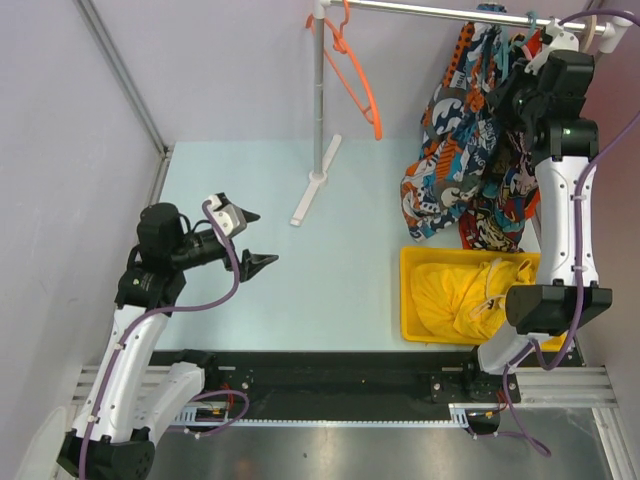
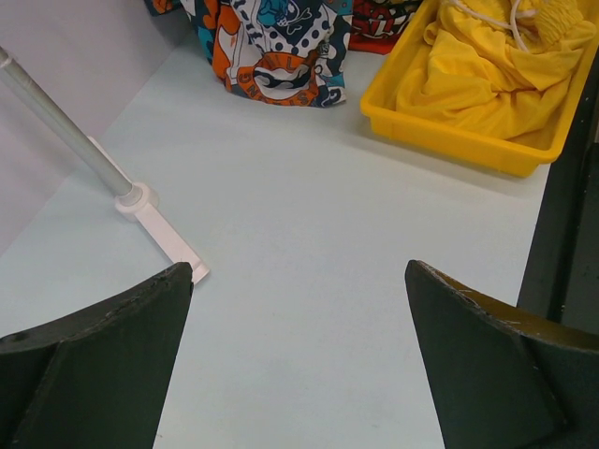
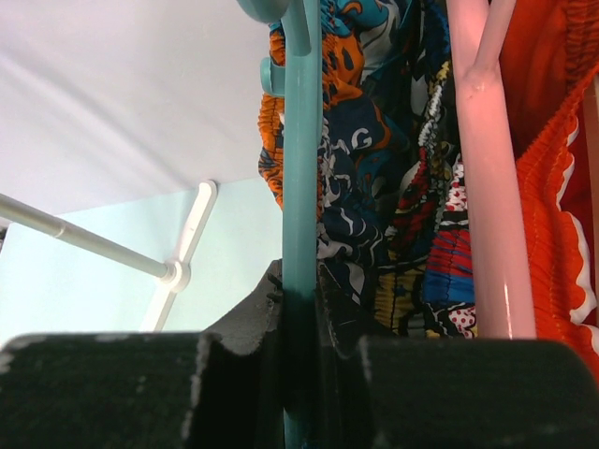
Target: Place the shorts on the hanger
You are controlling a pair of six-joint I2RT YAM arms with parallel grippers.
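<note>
The shorts (image 1: 455, 140), in a navy, teal, orange and white print, hang from the rail at the back right, their lower end reaching the table. They also show in the left wrist view (image 2: 281, 47) and the right wrist view (image 3: 365, 140). The teal hanger (image 3: 301, 168) runs upright beside them. My right gripper (image 3: 301, 281) is shut on the hanger's thin bar, raised up by the rail (image 1: 515, 90). My left gripper (image 1: 258, 238) hovers over the table's left side, open and holding nothing (image 2: 299, 271).
A yellow tray (image 1: 408, 300) at the front right holds a plain yellow garment (image 1: 460, 295). An orange hanger (image 1: 355, 70) hangs on the rail by the stand's post (image 1: 320, 100). A pink hanger (image 3: 487, 187) and red comic-print shorts (image 1: 495, 215) hang beside the shorts.
</note>
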